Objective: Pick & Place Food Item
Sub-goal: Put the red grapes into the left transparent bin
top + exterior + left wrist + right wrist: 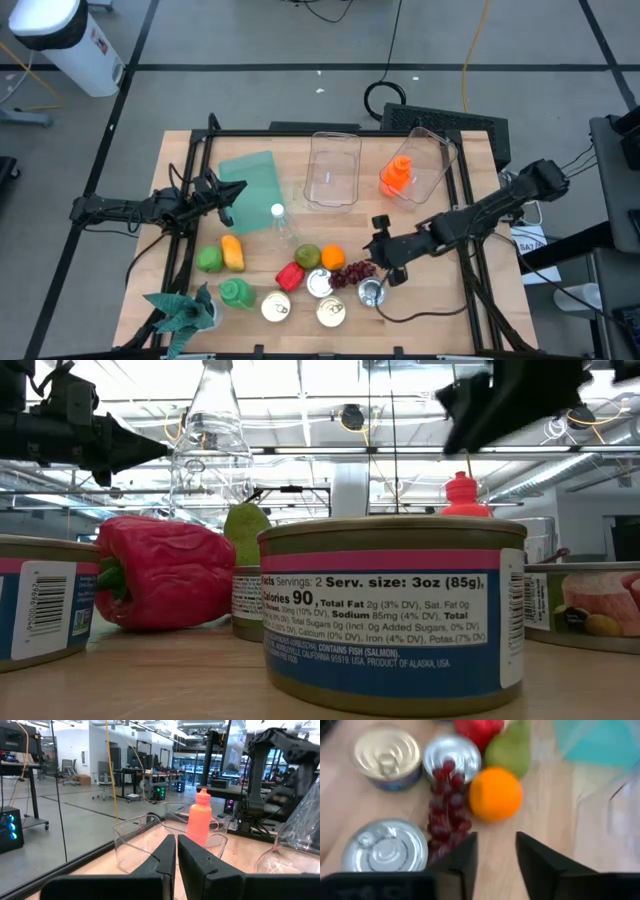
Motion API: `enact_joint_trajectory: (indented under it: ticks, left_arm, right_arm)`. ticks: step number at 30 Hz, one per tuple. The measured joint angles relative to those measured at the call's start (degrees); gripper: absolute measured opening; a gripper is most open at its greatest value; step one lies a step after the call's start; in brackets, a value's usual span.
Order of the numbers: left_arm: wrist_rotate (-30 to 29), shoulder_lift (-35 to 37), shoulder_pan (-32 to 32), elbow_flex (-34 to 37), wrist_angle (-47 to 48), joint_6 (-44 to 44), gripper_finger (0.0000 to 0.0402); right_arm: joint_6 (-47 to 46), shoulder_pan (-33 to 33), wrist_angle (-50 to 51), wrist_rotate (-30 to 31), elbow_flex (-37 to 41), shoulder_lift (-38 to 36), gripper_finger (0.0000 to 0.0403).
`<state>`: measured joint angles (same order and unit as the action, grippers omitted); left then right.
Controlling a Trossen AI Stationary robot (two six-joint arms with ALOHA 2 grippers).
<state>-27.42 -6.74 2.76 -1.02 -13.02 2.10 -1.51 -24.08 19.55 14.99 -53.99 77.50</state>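
Food lies toward the table's near side: an orange (496, 795), a bunch of dark red grapes (445, 815), a pear (512, 747), a red pepper (165, 570), a yellow pepper (232, 252) and a green fruit (208, 258), with several tins (320, 283) among them. My right gripper (495, 855) hangs open above the table, slanting down just to the right of the grapes and the orange, with nothing between its fingers. My left gripper (176, 857) is shut and empty, level at the table's left, by the teal lid (248, 185).
Two clear tubs (333, 168) stand at the far side, the right one (432, 150) holding an orange bottle (397, 175). A clear bottle (280, 225) stands mid-table. A green bottle (237, 292) and a leafy toy plant (185, 310) sit near the front left corner.
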Motion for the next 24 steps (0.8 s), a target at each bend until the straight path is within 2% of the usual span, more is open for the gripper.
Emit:
enact_joint_trajectory:
  ticks: [4,10,17,24]
  left_arm:
    - [0.0,0.0,0.0,0.0,0.0,0.1,0.0026]
    - [0.0,0.0,0.0,0.0,0.0,0.2,0.0026]
    - [0.0,0.0,0.0,0.0,0.0,0.4,0.0026]
    - [0.0,0.0,0.0,0.0,0.0,0.4,0.0026]
  right_arm:
    - [-7.5,0.9,-5.9,0.0,2.9,2.2,0.0192]
    - [-15.2,1.6,-11.6,-0.3,6.4,3.0,0.0238]
    - [-18.6,1.6,-12.0,-1.6,9.2,3.0,0.0248]
    - [-20.6,1.5,-23.4,-1.7,14.6,3.0,0.0243]
